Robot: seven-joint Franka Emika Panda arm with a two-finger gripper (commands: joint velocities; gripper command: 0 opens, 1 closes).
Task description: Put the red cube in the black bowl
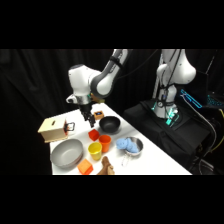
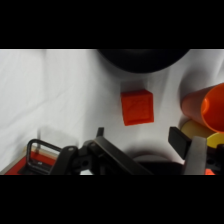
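Observation:
The red cube (image 1: 93, 134) (image 2: 136, 107) lies on the white table, just in front of the black bowl (image 1: 110, 124) (image 2: 142, 60). In the side view my gripper (image 1: 90, 118) hangs a little above the table, up and to the left of the cube, with the bowl to its right. In the wrist view the gripper (image 2: 140, 141) is open. Its fingers (image 2: 182, 139) stand wide apart, and the cube lies beyond their tips, untouched. The bowl's dark inside holds nothing that I can see.
An orange cup (image 1: 105, 141) (image 2: 206, 106) and a yellow cup (image 1: 95, 150) (image 2: 204, 132) stand close to the cube. Nearer the front are a grey bowl (image 1: 66, 152), an orange block (image 1: 85, 167) and a metal pot with blue contents (image 1: 130, 145). A wooden box (image 1: 53, 129) stands at the left.

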